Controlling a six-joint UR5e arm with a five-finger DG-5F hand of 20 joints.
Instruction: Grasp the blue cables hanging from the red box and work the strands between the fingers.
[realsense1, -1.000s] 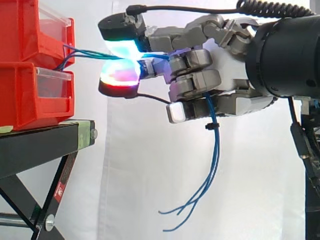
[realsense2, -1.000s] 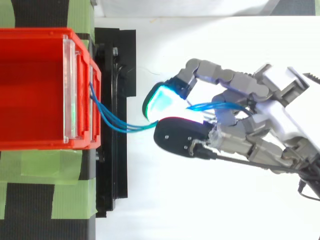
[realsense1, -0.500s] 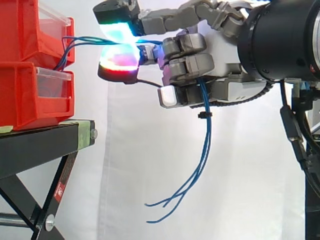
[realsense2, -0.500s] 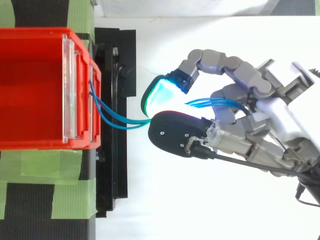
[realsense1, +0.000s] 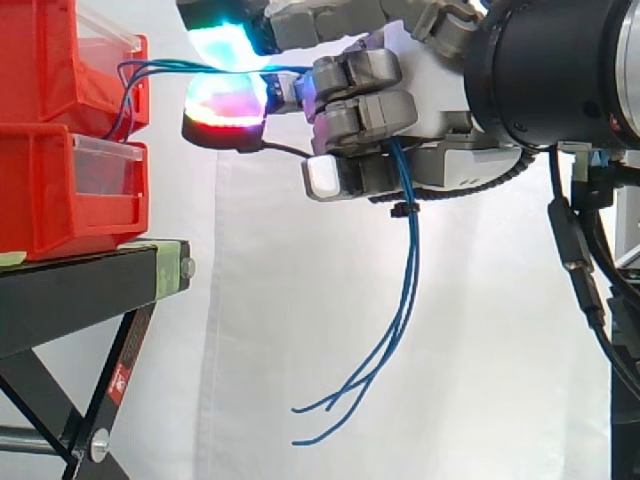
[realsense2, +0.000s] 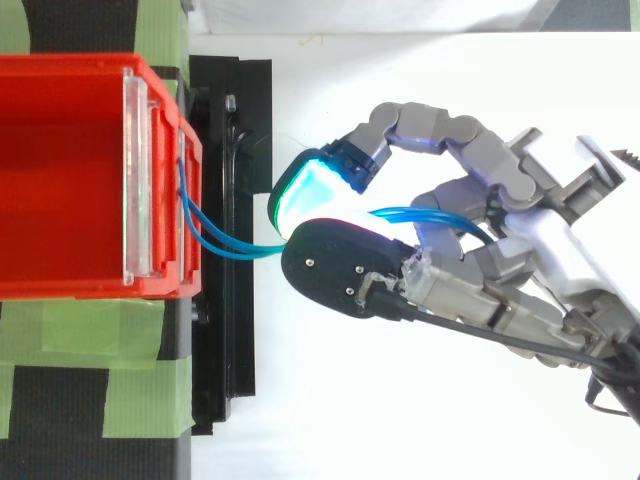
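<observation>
Far left: upper red box (realsense1: 60, 60) stacked on a lower red bin (realsense1: 50, 190), both carried on a black stand (realsense1: 80, 290). Blue cables (realsense1: 407, 260) leave the upper box's front, arch upward, then run right to the hand (realsense1: 440, 100). Fingers (realsense1: 222, 105): two glowing pads, cyan-green above and red-white below, pressed together and pinching the strands near the box. Past the pinch, the cables thread among curled fingers and hang loose below the hand, before the white curtain (realsense1: 280, 330).

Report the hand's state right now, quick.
Hand: shut on the blue cables, pinched between its glowing pads close to the red box.
</observation>
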